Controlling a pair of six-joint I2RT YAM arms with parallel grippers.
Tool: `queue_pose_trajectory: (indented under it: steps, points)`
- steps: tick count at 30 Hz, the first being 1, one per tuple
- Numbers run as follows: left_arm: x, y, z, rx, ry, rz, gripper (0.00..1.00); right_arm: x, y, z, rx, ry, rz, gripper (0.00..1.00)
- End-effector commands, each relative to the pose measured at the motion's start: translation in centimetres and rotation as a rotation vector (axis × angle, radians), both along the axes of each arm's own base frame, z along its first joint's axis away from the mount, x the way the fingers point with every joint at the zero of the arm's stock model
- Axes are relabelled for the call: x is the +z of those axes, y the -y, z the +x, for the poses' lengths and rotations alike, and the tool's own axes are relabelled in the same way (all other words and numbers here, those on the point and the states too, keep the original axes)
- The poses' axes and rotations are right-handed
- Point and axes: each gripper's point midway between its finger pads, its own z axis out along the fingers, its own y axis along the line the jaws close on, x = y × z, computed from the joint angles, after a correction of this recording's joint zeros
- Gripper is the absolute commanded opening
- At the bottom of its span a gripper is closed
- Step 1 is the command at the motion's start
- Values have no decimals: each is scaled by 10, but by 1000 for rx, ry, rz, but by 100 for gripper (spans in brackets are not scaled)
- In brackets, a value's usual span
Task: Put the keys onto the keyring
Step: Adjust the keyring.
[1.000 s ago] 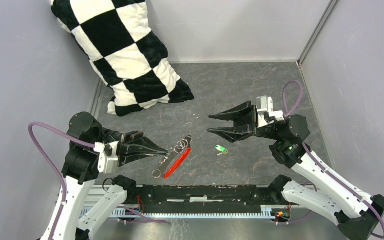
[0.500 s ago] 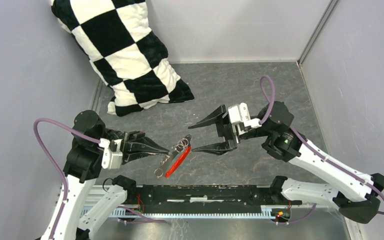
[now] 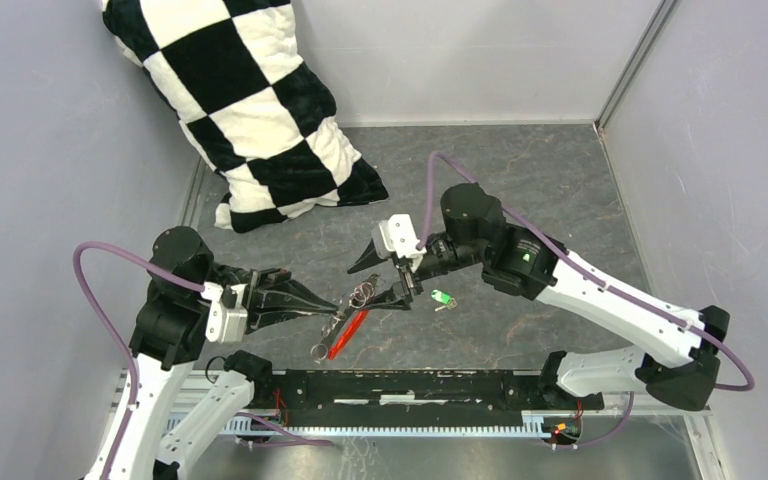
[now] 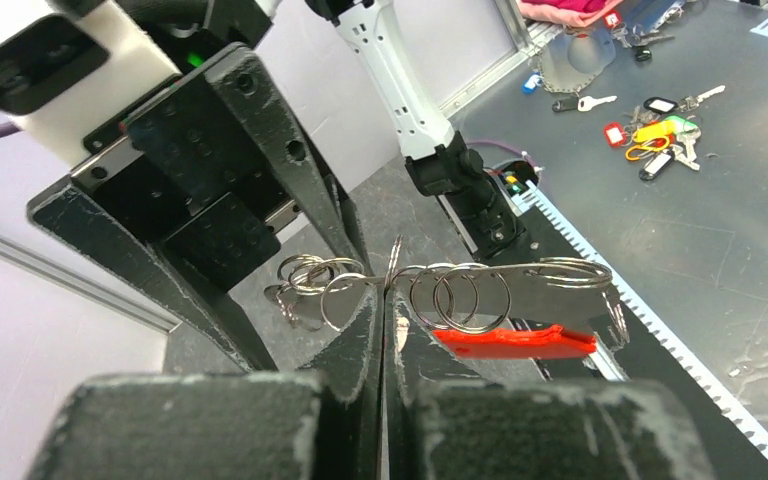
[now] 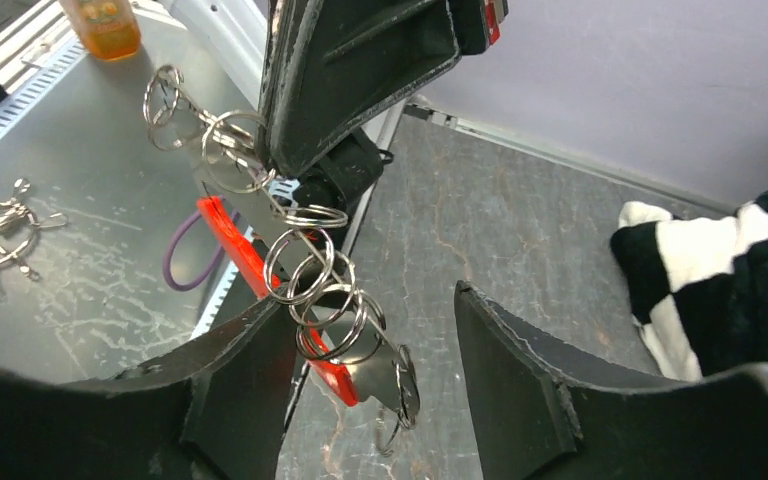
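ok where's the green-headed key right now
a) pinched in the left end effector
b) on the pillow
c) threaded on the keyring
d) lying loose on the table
d, the green-headed key lies loose on the table, apart from the keyring that the left end effector is shut on

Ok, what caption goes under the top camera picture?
Shut jaws of the left arm hold the keyring; open jaws of the right arm straddle its rings; the green key lies nearby.
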Motion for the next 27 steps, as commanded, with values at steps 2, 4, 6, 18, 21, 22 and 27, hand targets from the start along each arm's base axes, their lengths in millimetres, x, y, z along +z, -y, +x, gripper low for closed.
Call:
queue_pose_trajectory:
  steps: [2, 4, 6, 18, 21, 22, 27]
  points:
    - [-8, -3, -11, -35, -32, 10, 2, 15, -3, -14, 119, 17, -21, 58]
    - [-12, -3, -13, -36, -33, 10, 2, 16, -3, -19, 149, -2, -21, 53]
    - [-15, -3, -12, -32, -34, 11, 2, 16, -2, -25, 181, -24, -22, 46]
    - [-17, -4, -12, -16, -26, 8, 2, 5, -1, -46, 287, -132, -42, 51]
    - [-17, -4, -13, -16, -24, 8, 2, 0, -7, -48, 298, -162, -60, 50]
    - [-17, -4, -13, -15, -25, 8, 2, -2, -8, -48, 298, -167, -68, 49]
    - [-18, -4, -14, -18, -25, 8, 2, -7, -15, -47, 294, -186, -100, 36]
